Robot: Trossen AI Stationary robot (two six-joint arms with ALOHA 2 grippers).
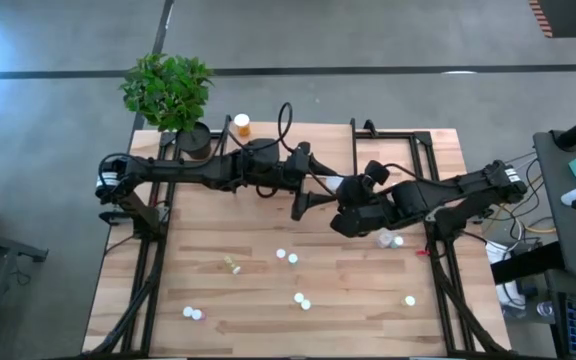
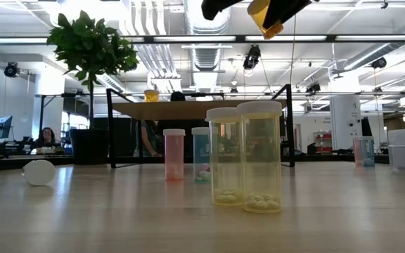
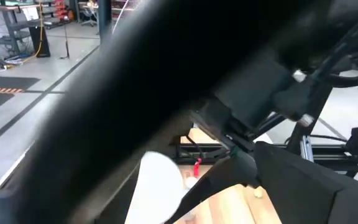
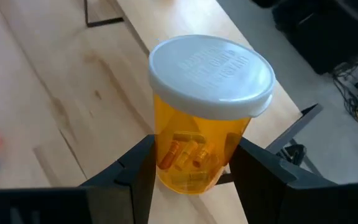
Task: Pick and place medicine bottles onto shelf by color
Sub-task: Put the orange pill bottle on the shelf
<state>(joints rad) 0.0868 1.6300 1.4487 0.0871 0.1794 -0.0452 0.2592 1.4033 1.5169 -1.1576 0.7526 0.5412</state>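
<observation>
Orange medicine bottle (image 4: 201, 124), tilted cap-up, sits clamped in the right tool (image 4: 191, 171); left tool (image 1: 303, 185) gapes empty.

The orange bottle (image 4: 194, 149) looks like clear, glossy plastic, its pills visible through the wall, under a matt white plastic cap (image 4: 211, 74) with faint raised lettering. The dark fingers (image 4: 129, 180) pressing its sides seem smooth, matt plastic. Two yellow bottles (image 2: 248, 158) are translucent and shiny. The tabletop (image 2: 118, 218) is pale wood, smooth with a soft sheen; the shelf (image 2: 188, 109) board appears wooden on thin black metal, probably matt.
</observation>
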